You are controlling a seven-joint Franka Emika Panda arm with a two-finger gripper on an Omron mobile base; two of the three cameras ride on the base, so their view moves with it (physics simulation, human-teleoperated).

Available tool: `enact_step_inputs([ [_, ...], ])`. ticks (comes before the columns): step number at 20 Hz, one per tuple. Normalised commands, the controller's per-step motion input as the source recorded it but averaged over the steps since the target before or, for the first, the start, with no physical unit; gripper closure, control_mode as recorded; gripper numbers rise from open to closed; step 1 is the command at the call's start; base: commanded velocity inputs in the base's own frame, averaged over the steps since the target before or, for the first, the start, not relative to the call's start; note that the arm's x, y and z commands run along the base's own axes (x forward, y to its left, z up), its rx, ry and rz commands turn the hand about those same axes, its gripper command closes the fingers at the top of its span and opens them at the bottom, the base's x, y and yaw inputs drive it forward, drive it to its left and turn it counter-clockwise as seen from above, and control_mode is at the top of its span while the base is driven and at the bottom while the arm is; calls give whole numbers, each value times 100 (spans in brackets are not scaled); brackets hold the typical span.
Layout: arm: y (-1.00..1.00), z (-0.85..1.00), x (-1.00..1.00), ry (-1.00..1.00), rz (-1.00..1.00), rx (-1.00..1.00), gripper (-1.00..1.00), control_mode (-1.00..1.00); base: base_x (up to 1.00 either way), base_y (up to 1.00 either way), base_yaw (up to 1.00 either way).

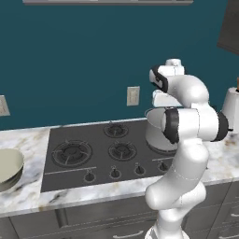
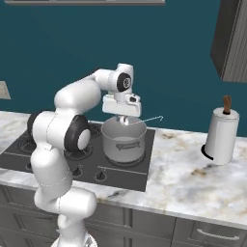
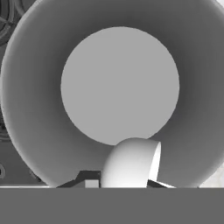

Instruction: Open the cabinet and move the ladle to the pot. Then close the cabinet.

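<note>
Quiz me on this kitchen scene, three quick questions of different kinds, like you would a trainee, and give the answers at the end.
1. True or false: the pot stands on the stove.
2. What are the fingers holding? A) ladle B) lid C) cup
3. Fill in: the white canister stands on the stove's ____ side.

Key: 1 true. 2 A, shut on the ladle above the pot. 3 right.

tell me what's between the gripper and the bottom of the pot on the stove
Just the ladle: in the hand view its pale rounded bowl hangs from the gripper over the pot, whose floor is bare.
</note>
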Motion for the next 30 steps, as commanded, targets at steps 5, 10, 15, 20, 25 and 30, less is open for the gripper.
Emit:
enact_step_inputs([
  [5,-4,-49,13,11,0,2,100,-100,0,0,0],
  [10,-1,-35,26,10,0,1,100,-100,0,0,0],
  [15,0,-19,12,3,0,0,100,-100,0,0,0],
  [20,0,-12,22,0,0,0,100,-100,0,0,0],
  [25,0,-20,27,1,0,1,100,-100,0,0,0],
  [30,-4,-28,14,1,3,3,100,-100,0,0,0],
])
